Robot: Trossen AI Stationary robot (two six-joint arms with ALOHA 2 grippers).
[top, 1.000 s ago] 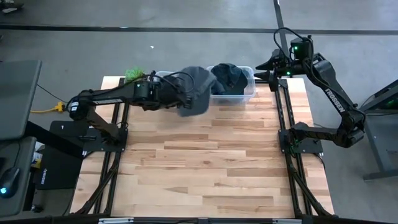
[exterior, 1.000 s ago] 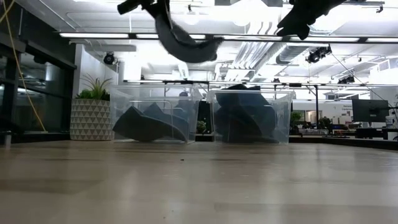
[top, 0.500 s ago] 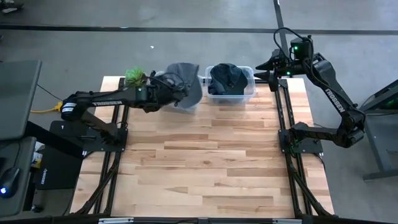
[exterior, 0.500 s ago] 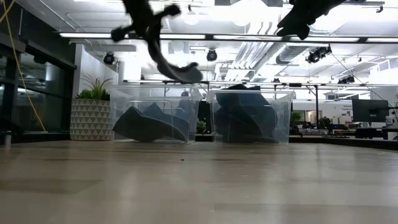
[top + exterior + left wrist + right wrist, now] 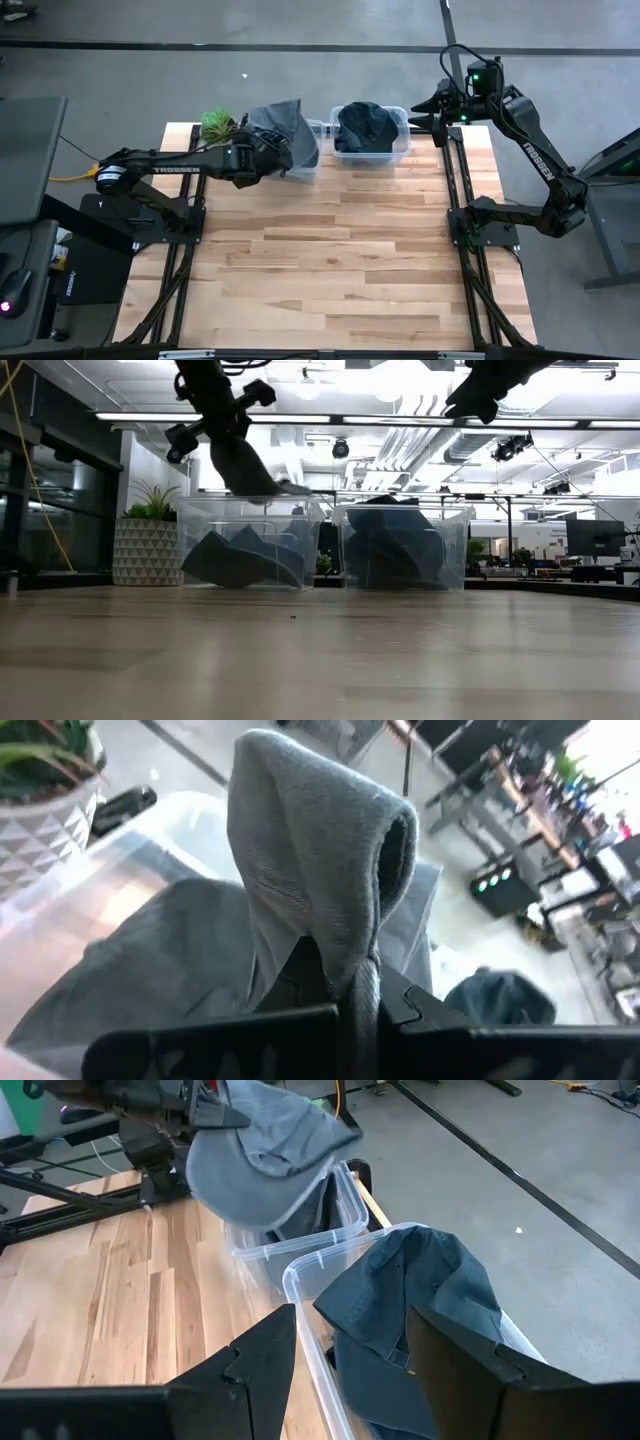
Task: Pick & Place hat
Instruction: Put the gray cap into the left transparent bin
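Note:
A grey hat (image 5: 284, 132) hangs in my left gripper (image 5: 262, 152), which is shut on it above the left clear bin (image 5: 308, 160) at the table's far edge. In the low view the hat (image 5: 248, 468) dangles just over that bin's rim (image 5: 250, 502); more grey hats (image 5: 238, 560) lie inside. The right clear bin (image 5: 398, 140) holds dark blue hats (image 5: 366, 124). My right gripper (image 5: 430, 110) is open, raised beside the right bin's right end, touching nothing. My left gripper pinches a bunched fold of the grey hat's fabric (image 5: 340, 955) between its two fingers, coming from the table's left side. The hat is lifted clear, its crown (image 5: 320, 840) sticking out past the fingertips and drooping over the left bin.
A potted plant (image 5: 218, 122) stands at the far left corner beside the left bin. The two bins sit side by side along the far edge. The wooden tabletop (image 5: 330, 260) stretches toward the near edge between the two arm frames.
My left gripper has carried the hat toward the table's left and far edge, from the gap between the bins to over the left bin, and has come down. The hat has swung from lying out sideways to hanging steeply. The gripper stays shut on it.

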